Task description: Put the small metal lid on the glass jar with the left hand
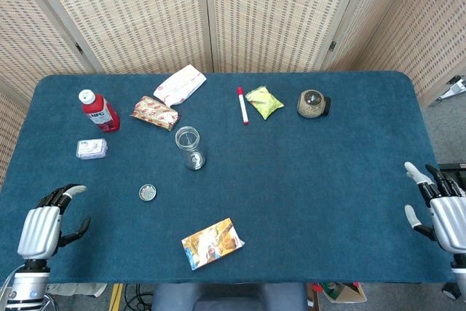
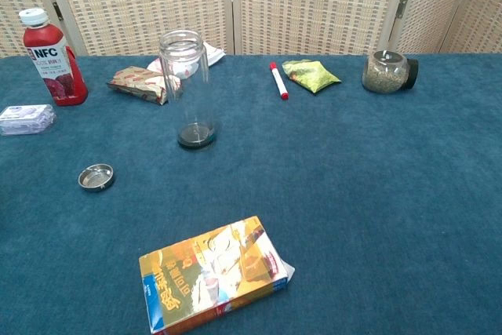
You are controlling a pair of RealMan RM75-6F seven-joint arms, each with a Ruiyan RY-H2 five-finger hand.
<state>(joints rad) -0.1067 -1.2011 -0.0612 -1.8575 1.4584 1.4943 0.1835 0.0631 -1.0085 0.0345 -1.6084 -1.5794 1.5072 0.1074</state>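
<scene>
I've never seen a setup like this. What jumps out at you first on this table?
Probably the tall clear glass jar standing upright and open near the middle of the blue table, with the small round metal lid lying apart from it, nearer the robot's left. The red NFC juice bottle at the far left stands out too, and both robot hands, left hand and right hand, hold nothing at the near edge.

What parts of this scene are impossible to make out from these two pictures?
- Left robot hand: head view only; the chest view misses it, and its palm side is turned away.
- Right robot hand: cut by the head view's right edge.
- White packet: mostly hidden behind the jar in the chest view.
- Lid: too small in either view to show fine detail.
- Box: print too blurred to read.
</scene>
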